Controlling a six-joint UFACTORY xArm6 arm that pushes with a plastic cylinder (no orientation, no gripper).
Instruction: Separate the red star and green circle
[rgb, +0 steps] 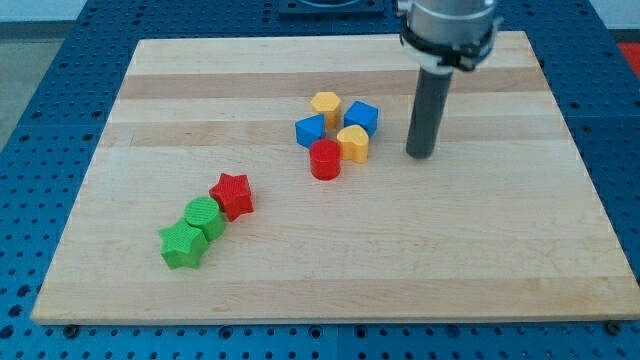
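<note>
You are looking at a wooden board (330, 270) on a blue pegboard table (40, 100), with my tip (420, 155) resting on the board at the view's right of a five-block cluster. There is no gripper on this rig, so nothing is opening or clamping: the rod is simply standing upright, touching no block.

The red star (232, 195) is sitting left of centre, and the green circle (205, 217) is lying against its lower-left side, seemingly touching. A green star (182, 245) is pressing against the circle in turn, so the three are forming a diagonal chain running toward the view's bottom left. My tip is standing well apart from this chain, with a red cylinder (325, 159), two yellow blocks (325, 104) (353, 143) and two blue blocks (311, 130) (361, 117) lying between.

You are probably dealing with light, rigid plastic pieces that are sliding easily on smooth wood and that may rotate if pushed off-centre. Since nothing can be grasped, you are choosing a contact face: the star's side nearest the circle looks best, pushing toward the view's upper right. Its pointed outline is likely making the tip slip into a notch, so aim through the middle of the block
</note>
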